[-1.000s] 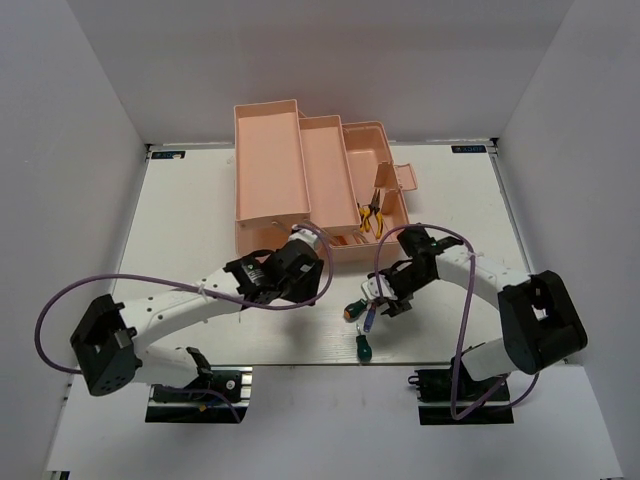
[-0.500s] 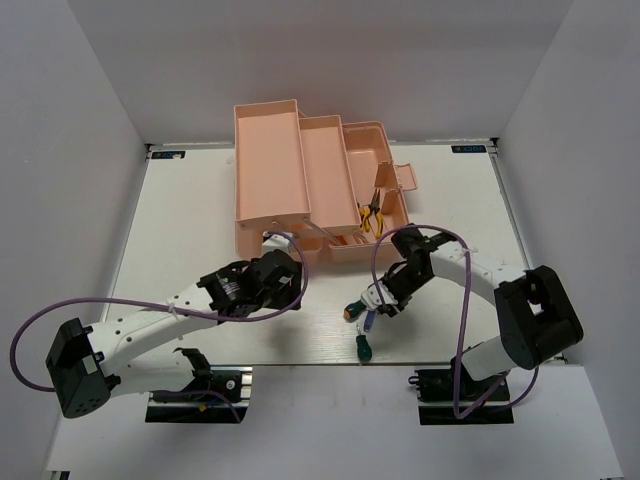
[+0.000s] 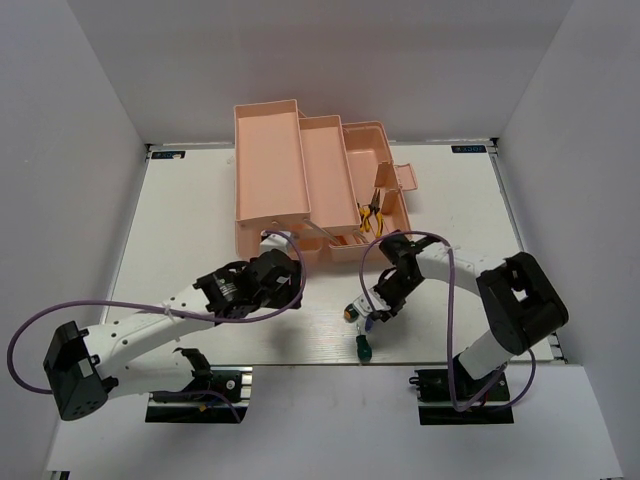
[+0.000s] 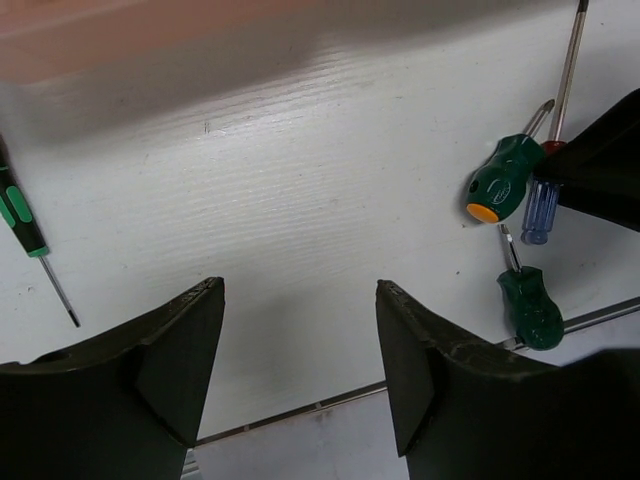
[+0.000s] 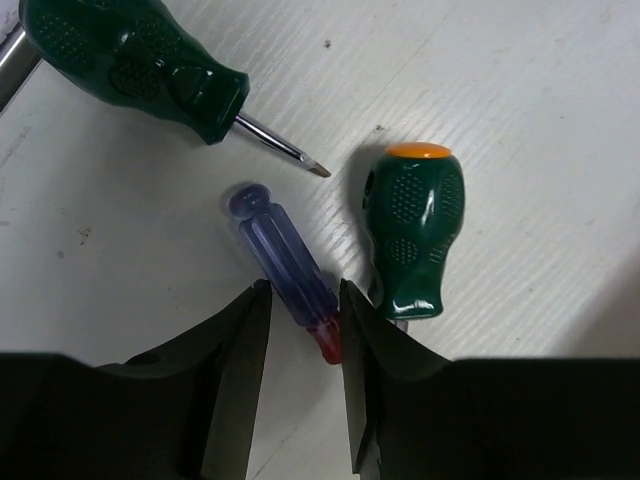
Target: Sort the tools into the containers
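My right gripper (image 3: 373,307) (image 5: 305,286) stands low over the table, its jaws narrowly open around the blue-handled screwdriver (image 5: 283,259). The right finger touches its red collar and a slit of table shows on the left. A green stubby screwdriver with an orange cap (image 5: 411,238) (image 4: 500,180) lies beside it, and another green one (image 5: 130,52) (image 3: 365,347) lies nearer the table's edge. My left gripper (image 3: 288,280) (image 4: 300,288) is open and empty above bare table. A thin black-green screwdriver (image 4: 24,222) lies to its left. The pink toolbox (image 3: 270,160) stands open at the back, with yellow-handled pliers (image 3: 371,214) in its right part.
The table's near metal edge (image 4: 300,415) runs just under my left fingers. The blue-handled screwdriver has a long steel shaft (image 4: 570,60). White walls close in the left, right and back. Purple cables loop from both arms.
My left arm drew back from the toolbox toward the near left. My right gripper moved down and toward the near edge onto the screwdrivers and now straddles the blue handle.
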`<state>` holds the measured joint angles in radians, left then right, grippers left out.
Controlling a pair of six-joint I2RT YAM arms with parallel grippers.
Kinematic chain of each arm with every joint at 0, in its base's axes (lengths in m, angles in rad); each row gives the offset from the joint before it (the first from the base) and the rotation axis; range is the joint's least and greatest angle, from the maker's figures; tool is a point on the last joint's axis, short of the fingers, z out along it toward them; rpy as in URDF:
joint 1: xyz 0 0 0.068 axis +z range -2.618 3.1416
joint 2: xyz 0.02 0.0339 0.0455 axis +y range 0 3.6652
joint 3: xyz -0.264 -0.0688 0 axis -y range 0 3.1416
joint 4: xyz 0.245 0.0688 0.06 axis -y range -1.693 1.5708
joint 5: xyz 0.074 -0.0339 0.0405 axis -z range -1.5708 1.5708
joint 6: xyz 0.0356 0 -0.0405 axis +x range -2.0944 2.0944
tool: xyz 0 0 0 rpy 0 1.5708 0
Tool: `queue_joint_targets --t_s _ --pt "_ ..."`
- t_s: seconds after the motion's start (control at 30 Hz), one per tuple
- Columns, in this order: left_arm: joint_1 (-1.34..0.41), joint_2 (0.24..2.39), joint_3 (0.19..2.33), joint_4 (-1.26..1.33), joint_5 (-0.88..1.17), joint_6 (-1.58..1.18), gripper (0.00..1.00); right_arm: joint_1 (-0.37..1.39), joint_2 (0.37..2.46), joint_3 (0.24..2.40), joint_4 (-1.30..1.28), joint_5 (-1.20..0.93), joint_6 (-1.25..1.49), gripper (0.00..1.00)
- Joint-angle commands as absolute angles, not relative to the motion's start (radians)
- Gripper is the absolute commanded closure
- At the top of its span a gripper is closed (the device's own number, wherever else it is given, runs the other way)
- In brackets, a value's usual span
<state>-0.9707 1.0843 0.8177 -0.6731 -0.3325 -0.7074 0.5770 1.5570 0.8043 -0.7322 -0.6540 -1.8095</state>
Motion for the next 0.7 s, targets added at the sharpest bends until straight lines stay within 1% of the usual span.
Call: queue_joint_targets --t_s 0.0,0.13,0.17,0.23,0.27,0.33,0.37,0.4,0.43,0.5,0.6,0.67 --pt "-0.968 1.046 0.815 -0.664 -0.333 -0.709 0.28 0.594 1.577 0.827 -0.735 -0.629 -1.827 0.61" --pt "-0.968 1.064 0.815 -0.664 -0.324 -0.709 0.28 0.604 1.594 0.810 -0.726 -0.603 -1.819 0.69" --pt "-0.968 1.065 0.815 -0.701 -0.339 -0.735 0.28 0.607 1.597 0.802 -0.726 -0.598 -1.816 0.76" --pt "-0.968 1.074 0.825 -0.756 -0.409 -0.781 0.28 0.603 1.574 0.798 -0.732 -0.597 -1.800 0.84" --pt "-0.959 1.083 0.825 -0.840 -0.437 -0.861 0.28 0.603 1.565 0.799 -0.741 -0.597 -1.783 0.92" --pt "-0.948 1.107 0.825 -0.908 -0.498 -0.931 0.28 0.597 1.519 0.813 -0.782 -0.598 -1.738 1.00" --pt "-0.948 1.118 0.825 -0.928 -0.508 -0.968 0.28 0.585 1.493 0.825 -0.802 -0.609 -1.695 1.00" --pt "-0.936 1.138 0.815 -0.952 -0.517 -0.986 0.28 0.583 1.479 0.874 -0.881 -0.618 -1.672 1.00" --pt "-0.936 1.147 0.815 -0.962 -0.517 -1.005 0.28 0.580 1.447 0.899 -0.912 -0.646 -1.596 1.00" --pt "-0.911 1.147 0.790 -0.962 -0.526 -1.043 0.28 0.558 1.399 0.997 -1.025 -0.715 -1.553 1.00" --pt "-0.873 1.117 0.747 -0.950 -0.526 -1.065 0.26 0.545 1.324 1.106 -1.049 -0.764 -1.367 1.00" --pt "-0.832 1.066 0.704 -0.937 -0.540 -1.075 0.24 0.535 1.275 1.164 -0.971 -0.764 -1.130 1.00"
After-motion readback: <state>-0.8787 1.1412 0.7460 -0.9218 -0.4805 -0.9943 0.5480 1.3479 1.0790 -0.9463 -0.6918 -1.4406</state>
